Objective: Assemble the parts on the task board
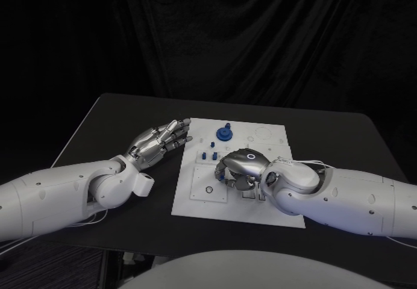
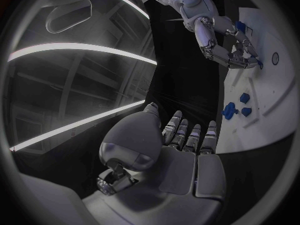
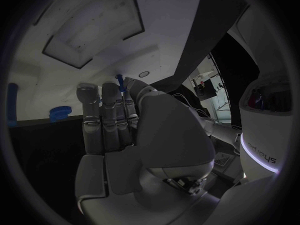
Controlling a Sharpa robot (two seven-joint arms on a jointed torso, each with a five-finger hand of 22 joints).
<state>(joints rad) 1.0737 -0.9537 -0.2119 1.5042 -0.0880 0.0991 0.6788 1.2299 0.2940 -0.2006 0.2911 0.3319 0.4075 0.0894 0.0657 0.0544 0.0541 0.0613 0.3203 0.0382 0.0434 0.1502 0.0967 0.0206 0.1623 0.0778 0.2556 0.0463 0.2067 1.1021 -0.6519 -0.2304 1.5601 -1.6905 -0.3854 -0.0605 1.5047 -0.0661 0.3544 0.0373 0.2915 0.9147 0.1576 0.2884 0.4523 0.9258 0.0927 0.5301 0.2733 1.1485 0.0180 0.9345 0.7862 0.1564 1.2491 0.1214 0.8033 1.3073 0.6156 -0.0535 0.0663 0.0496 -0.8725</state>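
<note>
The white task board [image 1: 261, 205] lies in the middle of the black table. A blue knob-like part [image 1: 225, 133] stands near its far edge, and small blue pegs [image 1: 208, 155] stand closer in. My right hand [image 1: 243, 169] is curled over the board's middle, fingers pointing down. In the right wrist view its fingertips pinch a thin blue peg [image 3: 119, 80] close to the board [image 3: 94, 15]. My left hand [image 1: 161, 139] is held raised and open just off the board's left edge, holding nothing. The left wrist view shows that hand [image 2: 181, 150], the board [image 2: 275, 100] and several blue parts [image 2: 230, 110].
Bare black table [image 1: 113, 120] surrounds the board on all sides. A small round hole [image 1: 210, 189] sits on the board's near left part. A black curtain hangs behind the table.
</note>
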